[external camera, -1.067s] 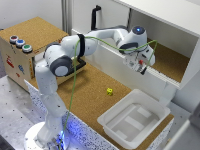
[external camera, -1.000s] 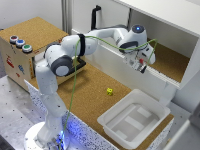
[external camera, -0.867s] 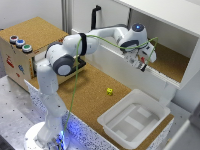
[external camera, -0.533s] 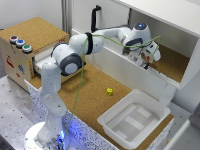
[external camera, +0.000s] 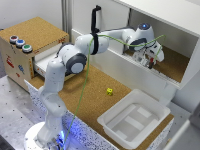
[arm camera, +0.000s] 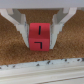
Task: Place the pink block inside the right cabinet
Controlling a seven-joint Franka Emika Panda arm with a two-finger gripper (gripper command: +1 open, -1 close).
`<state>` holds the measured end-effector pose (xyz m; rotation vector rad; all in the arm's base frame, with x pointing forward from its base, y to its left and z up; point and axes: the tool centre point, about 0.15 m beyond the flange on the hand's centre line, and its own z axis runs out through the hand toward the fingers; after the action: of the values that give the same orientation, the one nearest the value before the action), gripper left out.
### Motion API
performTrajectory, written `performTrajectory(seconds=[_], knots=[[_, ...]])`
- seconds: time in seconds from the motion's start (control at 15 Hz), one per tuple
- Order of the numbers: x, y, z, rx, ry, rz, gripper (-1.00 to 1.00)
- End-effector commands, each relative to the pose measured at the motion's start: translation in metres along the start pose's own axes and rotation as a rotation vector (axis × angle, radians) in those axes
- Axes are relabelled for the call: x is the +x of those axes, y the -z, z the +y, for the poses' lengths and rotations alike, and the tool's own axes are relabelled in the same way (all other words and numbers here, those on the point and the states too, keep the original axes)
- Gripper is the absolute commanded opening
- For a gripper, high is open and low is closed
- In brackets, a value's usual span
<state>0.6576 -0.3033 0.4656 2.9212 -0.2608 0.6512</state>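
Observation:
The pink block (arm camera: 39, 37) is a small reddish-pink cube held between my gripper's (arm camera: 40, 31) two white fingers (arm camera: 20, 22), just above a brown cork floor. In the exterior view my gripper (external camera: 149, 61) is inside the right cabinet (external camera: 172, 60), a white-walled compartment with a cork floor, on the exterior view's right. The block itself is only a small reddish patch there. My arm reaches over the cabinet's low white front wall.
A tiny yellow cube (external camera: 109, 91) lies on the cork table. A white plastic tray (external camera: 134, 117) sits at the front right. The cork-topped drawer box (external camera: 30, 42) with coloured buttons stands on the exterior view's left, its drawer pulled out.
My gripper has travelled toward the exterior view's right and deeper into the right cabinet, lowering toward its cork floor with the block still held.

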Motion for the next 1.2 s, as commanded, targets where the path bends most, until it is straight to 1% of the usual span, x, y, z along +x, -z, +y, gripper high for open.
performTrajectory(seconds=[0.0, 0.13, 0.27, 0.4, 0.6, 0.67, 0.8, 1.0, 1.07, 1.13], knots=[[0.022, 0.013, 0.005, 0.04, -0.024, -0.103, 1.0], [0.013, 0.035, 0.007, 0.065, -0.024, -0.061, 1.0], [-0.001, 0.053, 0.008, 0.088, -0.021, -0.033, 1.0], [-0.028, 0.071, 0.006, 0.114, 0.003, -0.025, 1.0], [-0.081, 0.078, 0.001, 0.137, 0.007, -0.073, 1.0], [-0.1, 0.081, -0.003, 0.131, 0.009, -0.079, 1.0], [-0.139, 0.087, -0.011, 0.121, -0.014, -0.114, 1.0], [-0.2, 0.096, -0.025, 0.112, -0.05, -0.192, 1.0], [-0.216, 0.099, -0.032, 0.092, -0.039, -0.201, 1.0], [-0.231, 0.1, -0.038, 0.091, -0.038, -0.219, 1.0]])
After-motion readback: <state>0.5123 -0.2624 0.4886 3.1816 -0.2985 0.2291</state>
